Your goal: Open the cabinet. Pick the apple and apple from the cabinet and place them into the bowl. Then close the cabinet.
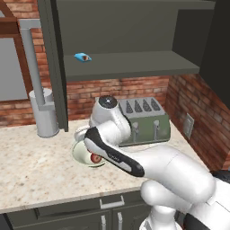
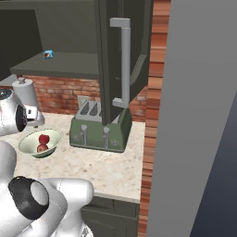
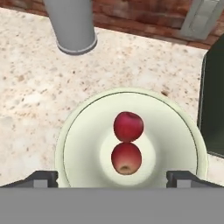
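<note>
1. the gripper [image 3: 112, 178] hangs directly over the bowl [image 3: 78, 131], its two dark fingertips [image 3: 43, 178] spread wide apart at either side of the bowl, clasping nothing.
2. both red apples [image 3: 127, 142] lie in the middle of the bowl, touching each other; one shows its stem dimple, the other sits just beyond it.
3. in the left base view the white arm crosses over the bowl [image 1: 81, 155], and one apple [image 1: 95, 157] peeks out beneath it.
4. the bowl [image 2: 32, 143] rests on the speckled stone counter [image 2: 106, 166], just beside the green toaster [image 2: 99, 129] and apart from it.
5. a grey cylindrical canister [image 3: 72, 24] stands upright on the counter past the bowl, near the brick wall [image 1: 134, 90].
6. above, the cabinet [image 1: 130, 63] is open: its dark doors stand swung outward, one with a long silver bar handle [image 2: 124, 65] showing in the right base view.
7. on the cabinet shelf lies a small flat blue packet [image 1: 83, 57], well apart from everything on the counter.
</note>
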You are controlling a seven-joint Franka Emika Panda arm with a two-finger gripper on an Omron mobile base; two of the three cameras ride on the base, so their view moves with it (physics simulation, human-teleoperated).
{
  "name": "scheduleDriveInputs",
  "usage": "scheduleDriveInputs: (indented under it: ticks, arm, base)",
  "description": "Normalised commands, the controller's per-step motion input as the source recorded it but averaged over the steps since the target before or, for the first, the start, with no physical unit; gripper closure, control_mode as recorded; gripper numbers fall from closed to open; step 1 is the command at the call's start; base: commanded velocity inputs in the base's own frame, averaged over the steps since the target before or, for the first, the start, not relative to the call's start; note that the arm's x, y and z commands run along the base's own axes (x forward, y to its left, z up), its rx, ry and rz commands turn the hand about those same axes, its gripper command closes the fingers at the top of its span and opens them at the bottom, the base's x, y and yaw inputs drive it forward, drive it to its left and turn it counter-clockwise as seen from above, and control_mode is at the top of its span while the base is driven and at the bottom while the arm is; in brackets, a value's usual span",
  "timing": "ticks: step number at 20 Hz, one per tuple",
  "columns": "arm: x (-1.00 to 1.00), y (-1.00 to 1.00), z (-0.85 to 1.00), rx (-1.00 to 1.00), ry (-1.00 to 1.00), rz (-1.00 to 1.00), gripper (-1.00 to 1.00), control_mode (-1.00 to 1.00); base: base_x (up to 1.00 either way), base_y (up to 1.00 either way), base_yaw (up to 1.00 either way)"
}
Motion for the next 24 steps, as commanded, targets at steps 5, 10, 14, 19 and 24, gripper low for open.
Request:
scheduleDriveInputs:
  ticks: [5,10,14,19,24]
  arm:
    - [-1.00,-0.18,0.95,0.01,-0.38,0.00,-1.00,-1.00]
    - [-1.00,-0.63,1.00,0.11,-0.40,0.00,-1.00,-1.00]
    - [-1.00,-0.39,0.90,0.08,-0.45,0.02,-1.00,-1.00]
    - [-1.00,0.06,0.77,0.00,-0.55,0.01,-1.00,-1.00]
    - [-1.00,0.17,0.46,0.00,-0.46,0.00,-1.00,-1.00]
  base:
    - [0.00,0.00,0.00]
    - [0.00,0.00,0.00]
    - [0.00,0.00,0.00]
    - [0.00,0.00,0.00]
    - [0.00,0.00,0.00]
